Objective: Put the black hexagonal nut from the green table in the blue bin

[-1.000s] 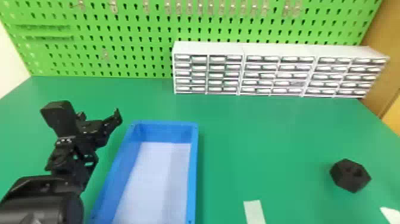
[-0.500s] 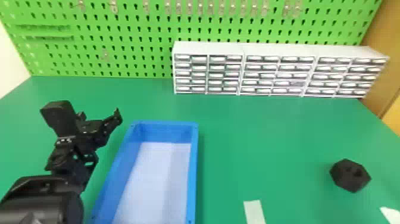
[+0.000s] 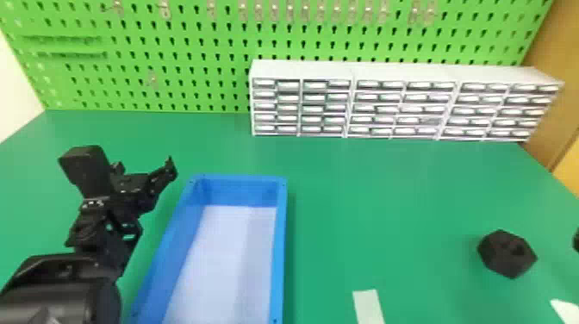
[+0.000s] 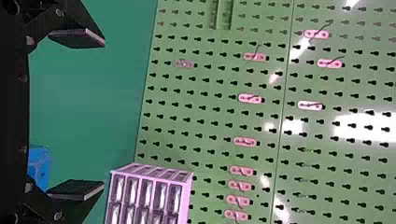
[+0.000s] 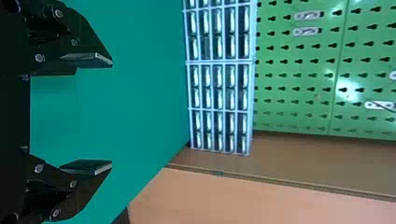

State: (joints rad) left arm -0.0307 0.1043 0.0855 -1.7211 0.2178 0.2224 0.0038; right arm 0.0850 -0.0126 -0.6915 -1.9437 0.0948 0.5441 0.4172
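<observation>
The nut (image 3: 507, 254) lies on table (image 3: 366, 194), near right, prob. light, stiff & a bit slippery, so best hold is across opp. flat sides, & L gripper (image 4: 102, 114) and R gripper (image 5: 107, 114) have fingers spread.

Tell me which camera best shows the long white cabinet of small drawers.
The head view: the white cabinet fits in end to end. The left wrist view catches its left end, sideways; the right wrist view, its right end and more drawers.

Blue bin (image 3: 279, 241), green table (image 3: 387, 194)
</observation>
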